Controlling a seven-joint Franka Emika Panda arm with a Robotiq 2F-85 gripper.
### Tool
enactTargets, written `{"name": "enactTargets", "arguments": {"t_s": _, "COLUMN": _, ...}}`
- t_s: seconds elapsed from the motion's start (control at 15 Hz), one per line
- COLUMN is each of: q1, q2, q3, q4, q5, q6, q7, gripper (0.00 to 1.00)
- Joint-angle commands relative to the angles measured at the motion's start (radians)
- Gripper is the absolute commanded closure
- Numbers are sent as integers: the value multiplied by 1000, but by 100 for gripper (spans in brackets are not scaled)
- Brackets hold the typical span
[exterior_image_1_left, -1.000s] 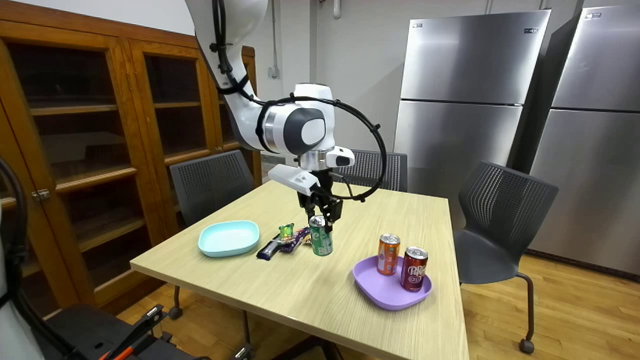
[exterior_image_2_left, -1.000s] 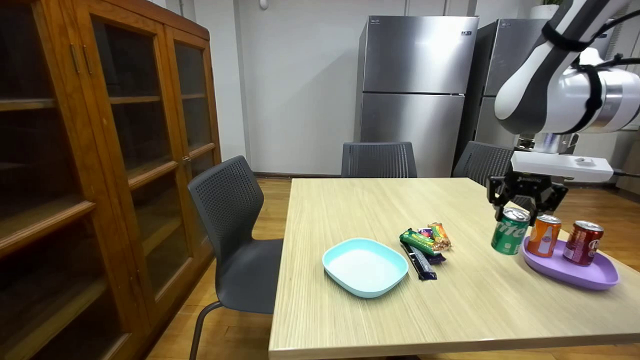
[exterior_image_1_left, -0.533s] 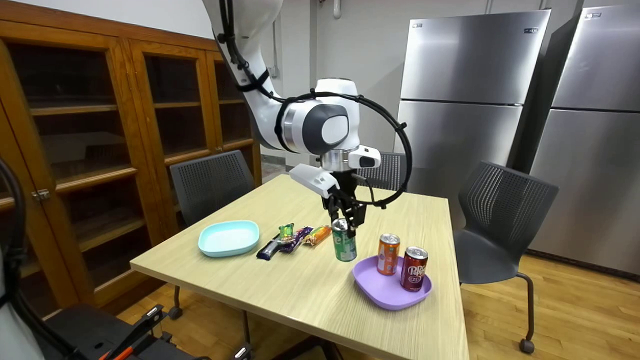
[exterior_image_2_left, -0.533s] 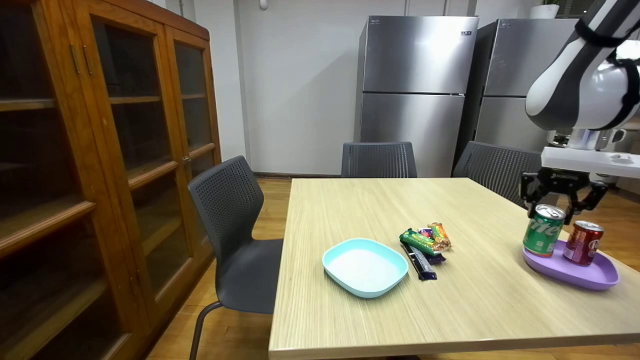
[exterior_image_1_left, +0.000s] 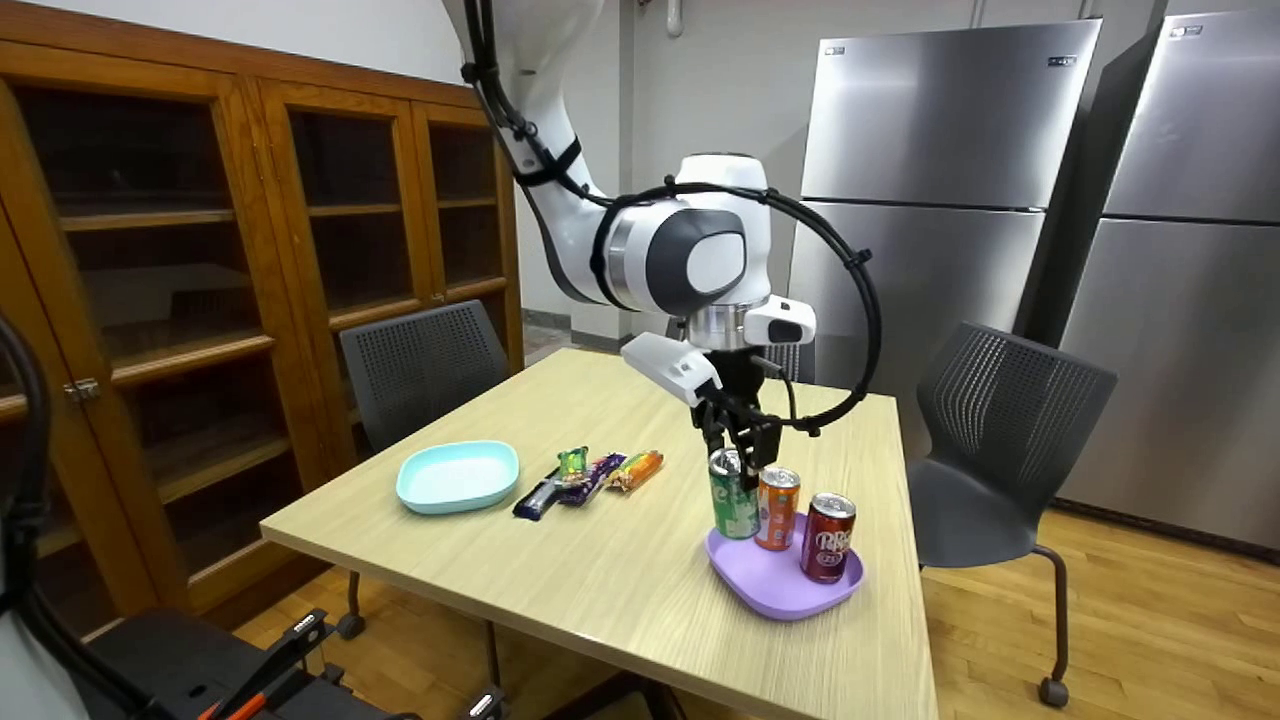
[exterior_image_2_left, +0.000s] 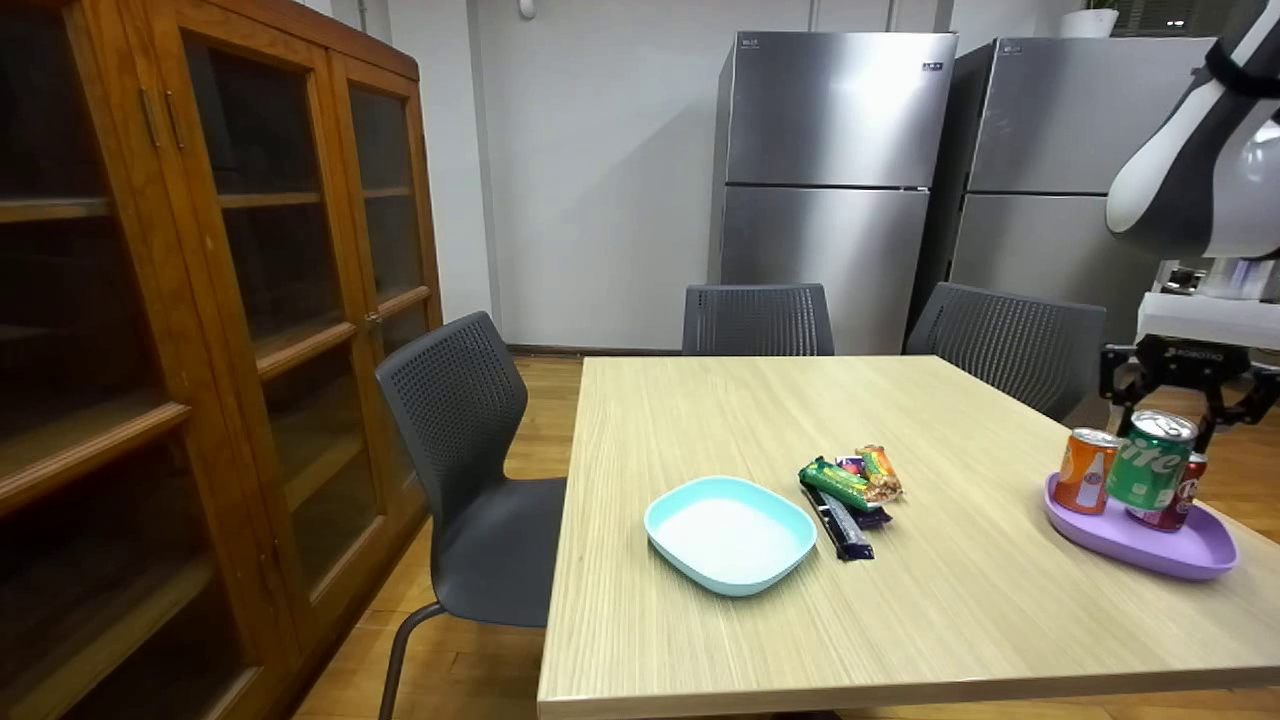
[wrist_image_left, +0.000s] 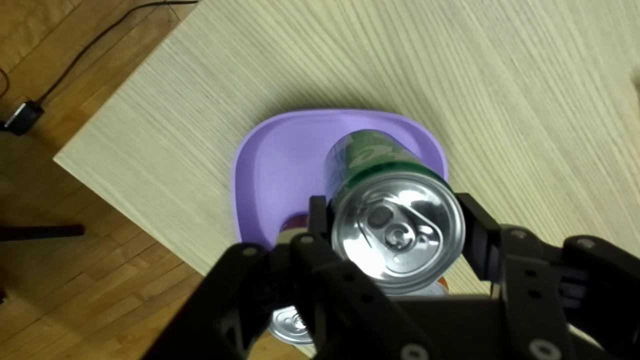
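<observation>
Green can (wrist_image_left: 395, 220), metal: lid uppermost, long axis roughly vertical. It lies directly between the jaws of the gripper (exterior_image_2_left: 1163, 430), off to neither side. The gripper is clamped about its upper end; the wrist view shows one jaw at each side of the lid. A single arm (exterior_image_1_left: 675, 262) is present, and it bears the load.

Governing relation: green can above purple plate (wrist_image_left: 280, 165). In the wrist view, the can's lower end falls over the plate's upper right part. In an exterior view, it covers part of the red can (exterior_image_2_left: 1190, 488), yet its base sits higher in the frame; judged raised clear of the plate. In an exterior view, the base of the green can (exterior_image_1_left: 733, 505) overlaps the plate's upper left rim, and no gap can be confirmed.

Adjacent items: the red can and the orange can (exterior_image_1_left: 777, 512) stand upright on the plate. The orange can appears just beside the green can; contact cannot be determined. Both exterior views show its label; the wrist view leaves only a sliver beneath the held lid.

Further out: wrapped snacks (exterior_image_2_left: 838, 484) and a blue dish (exterior_image_2_left: 730, 535) rest on the table (exterior_image_2_left: 680, 420), lower middle of an exterior view, well apart from the gripper. Neither is identifiable in the wrist view.
</observation>
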Motion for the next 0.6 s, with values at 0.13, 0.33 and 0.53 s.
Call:
{"name": "enactTargets", "arguments": {"t_s": 0.13, "q1": -49, "q2": 71, "q3": 13, "q4": 105, "q5": 27, "q6": -70, "q7": 10, "gripper": 62}}
{"name": "enactTargets", "arguments": {"t_s": 0.33, "q1": -69, "q2": 118, "q3": 19, "q4": 159, "q5": 41, "q6": -103, "q7": 3, "gripper": 62}}
{"name": "enactTargets", "arguments": {"t_s": 0.53, "q1": -82, "q2": 172, "q3": 23, "q4": 226, "q5": 55, "q6": -142, "q7": 4, "gripper": 62}}
